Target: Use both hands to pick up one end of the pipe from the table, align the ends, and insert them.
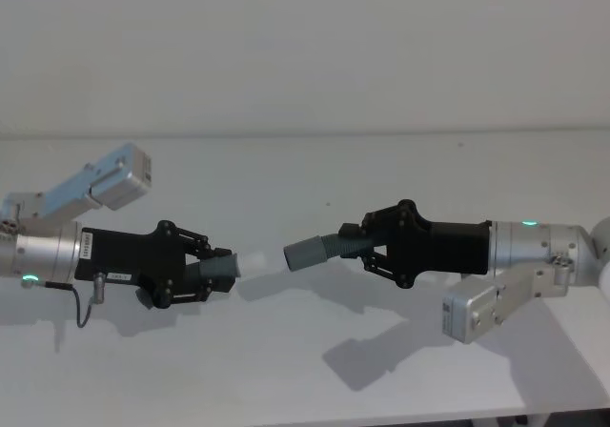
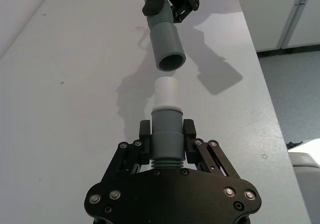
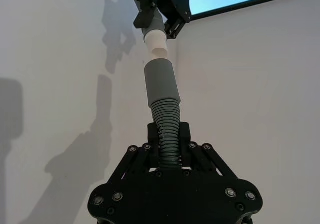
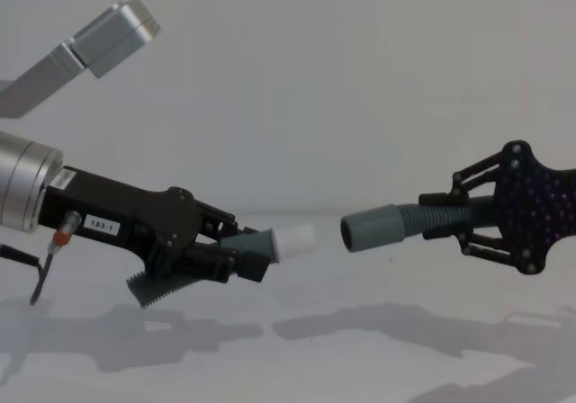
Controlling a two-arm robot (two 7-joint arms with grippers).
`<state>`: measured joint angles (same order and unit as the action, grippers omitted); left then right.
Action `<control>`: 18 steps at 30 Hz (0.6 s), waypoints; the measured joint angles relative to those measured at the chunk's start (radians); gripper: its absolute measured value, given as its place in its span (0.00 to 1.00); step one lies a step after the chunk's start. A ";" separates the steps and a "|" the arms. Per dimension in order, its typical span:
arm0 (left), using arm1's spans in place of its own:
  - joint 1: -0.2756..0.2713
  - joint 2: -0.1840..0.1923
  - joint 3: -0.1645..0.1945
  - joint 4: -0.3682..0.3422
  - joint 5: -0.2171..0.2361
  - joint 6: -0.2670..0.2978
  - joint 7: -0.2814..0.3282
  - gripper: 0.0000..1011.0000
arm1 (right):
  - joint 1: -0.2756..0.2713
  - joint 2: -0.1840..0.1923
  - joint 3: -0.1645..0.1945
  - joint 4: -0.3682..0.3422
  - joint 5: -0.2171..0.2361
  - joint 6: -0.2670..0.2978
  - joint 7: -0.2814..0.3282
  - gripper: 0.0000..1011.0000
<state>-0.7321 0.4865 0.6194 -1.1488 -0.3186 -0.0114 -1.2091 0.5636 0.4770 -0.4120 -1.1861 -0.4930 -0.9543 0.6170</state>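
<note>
Two pieces were up off the bench (image 1: 305, 379) and nose to nose, so the pick-up looked done and aligning was the step in hand. The left gripper (image 1: 212, 274) had its jaws pinching the short piece (image 4: 254, 246) just behind the white plug (image 1: 254, 263). The right gripper (image 1: 360, 246) had its jaws clamped on the ribbed stretch of the long piece (image 3: 167, 134), the smooth cuff (image 1: 307, 252) sticking out ahead. Plug and cuff faced each other in mid-air between the arms, near but apart, a clear gap showing in the chest view. The line was not quite true: from the left wrist the cuff's mouth sat a shade off the plug's axis and tilted, and from the chest the plug pointed slightly upward. Next, by my reading, came a small correction of angle and height so both axes met, then a straight push together, gently, since the ribbed hose could flex and let the cuff skid off the plug's rim.
</note>
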 joint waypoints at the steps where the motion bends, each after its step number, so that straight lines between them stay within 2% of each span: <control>1: 0.000 0.000 0.000 0.000 0.000 0.000 0.000 0.35 | 0.000 0.000 0.000 0.000 -0.002 0.001 -0.001 0.20; 18: -0.002 -0.003 0.004 0.005 -0.005 -0.003 0.001 0.35 | 0.006 -0.009 -0.005 0.015 -0.031 0.022 -0.034 0.20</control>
<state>-0.7345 0.4840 0.6237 -1.1435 -0.3233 -0.0142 -1.2081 0.5694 0.4679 -0.4170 -1.1710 -0.5240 -0.9323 0.5835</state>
